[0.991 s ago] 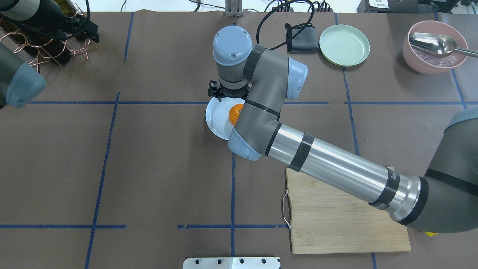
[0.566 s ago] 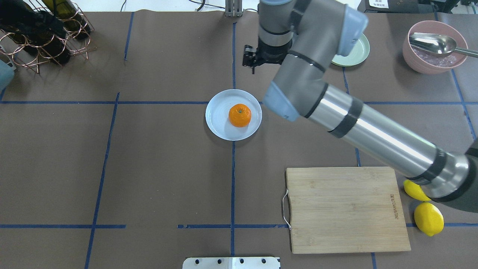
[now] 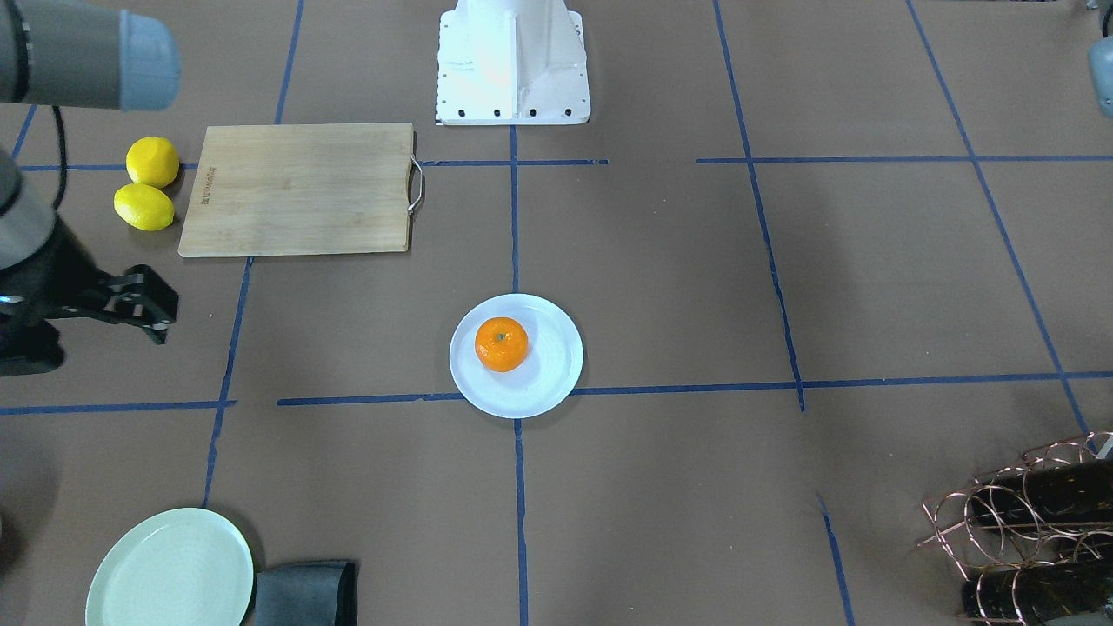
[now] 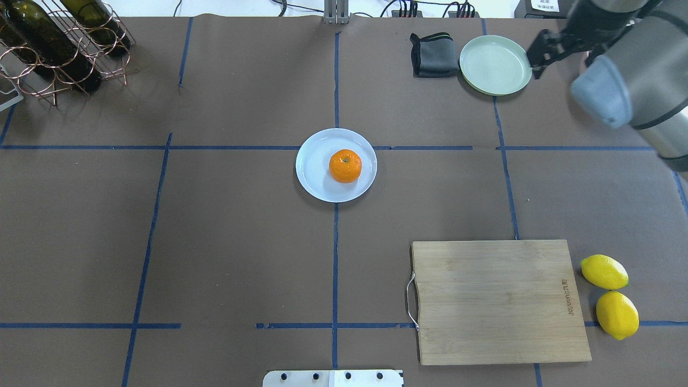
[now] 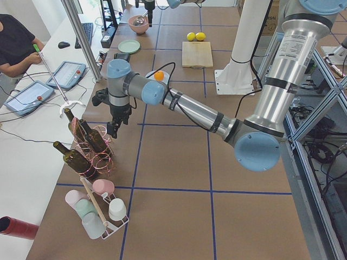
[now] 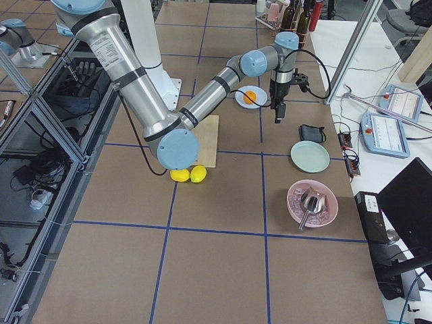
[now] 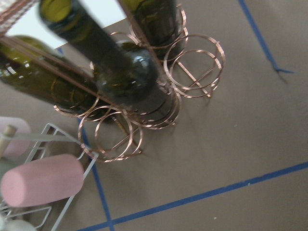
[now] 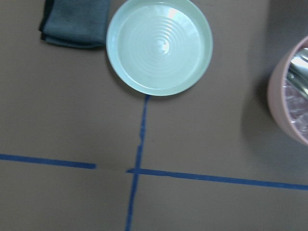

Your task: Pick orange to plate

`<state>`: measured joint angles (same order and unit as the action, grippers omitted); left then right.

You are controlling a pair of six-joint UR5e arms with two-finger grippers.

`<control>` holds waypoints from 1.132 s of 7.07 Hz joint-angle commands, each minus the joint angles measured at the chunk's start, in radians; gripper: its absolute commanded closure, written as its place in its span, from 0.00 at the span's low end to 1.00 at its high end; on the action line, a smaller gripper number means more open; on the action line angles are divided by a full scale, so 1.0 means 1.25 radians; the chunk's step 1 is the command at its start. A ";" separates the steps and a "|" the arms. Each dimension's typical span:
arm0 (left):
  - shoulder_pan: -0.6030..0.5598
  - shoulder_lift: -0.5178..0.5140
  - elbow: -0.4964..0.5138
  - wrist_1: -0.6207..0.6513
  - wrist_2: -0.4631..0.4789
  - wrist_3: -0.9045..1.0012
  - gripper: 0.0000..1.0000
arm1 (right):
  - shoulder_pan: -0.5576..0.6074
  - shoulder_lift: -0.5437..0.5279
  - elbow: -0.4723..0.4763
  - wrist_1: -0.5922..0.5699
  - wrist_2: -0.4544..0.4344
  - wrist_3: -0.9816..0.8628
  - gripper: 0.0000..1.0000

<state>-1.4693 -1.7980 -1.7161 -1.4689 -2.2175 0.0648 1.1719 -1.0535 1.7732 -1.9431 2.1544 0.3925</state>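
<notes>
Your orange [image 4: 345,166] is sitting on the plate [image 4: 313,173] (placing done); the right gripper [image 3: 162,315], fingers apparently hanging parted and empty, is only needing parking.

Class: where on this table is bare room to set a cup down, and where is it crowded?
Bare: between bottle rack and plate; left of the cutting board. Crowded: far right corner, with green plate, cloth, right gripper.

bright, even light from overhead; shadows on the brown counter [image 4: 242,242] are soft, and the orange [image 4: 345,166] casts only a faint one on the plate [image 4: 313,174]. the white robot base [image 3: 513,61] is blown out in the front view. the left wrist view is blurred, its bottles [image 7: 127,79] out of focus; the right wrist view is slightly soft.
</notes>
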 commanded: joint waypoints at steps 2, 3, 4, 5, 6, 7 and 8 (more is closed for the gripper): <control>-0.071 0.123 0.040 -0.007 -0.096 0.093 0.00 | 0.230 -0.206 -0.012 0.002 0.113 -0.406 0.00; -0.081 0.148 0.043 -0.005 -0.096 0.134 0.00 | 0.281 -0.264 -0.018 0.003 0.157 -0.440 0.00; -0.088 0.174 0.045 -0.007 -0.097 0.136 0.00 | 0.326 -0.297 -0.017 0.002 0.166 -0.472 0.00; -0.109 0.212 0.045 -0.011 -0.099 0.144 0.00 | 0.345 -0.326 -0.017 0.003 0.179 -0.470 0.00; -0.123 0.218 0.045 -0.018 -0.098 0.163 0.00 | 0.346 -0.330 -0.009 0.003 0.185 -0.466 0.00; -0.125 0.219 0.045 -0.016 -0.097 0.163 0.00 | 0.346 -0.351 -0.016 0.005 0.186 -0.469 0.00; -0.127 0.217 0.046 -0.016 -0.096 0.163 0.00 | 0.363 -0.377 -0.029 0.031 0.185 -0.466 0.00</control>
<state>-1.6225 -1.5282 -1.6593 -1.4888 -2.3390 0.2652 1.6079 -1.4896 1.7509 -1.9295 2.3842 -0.1913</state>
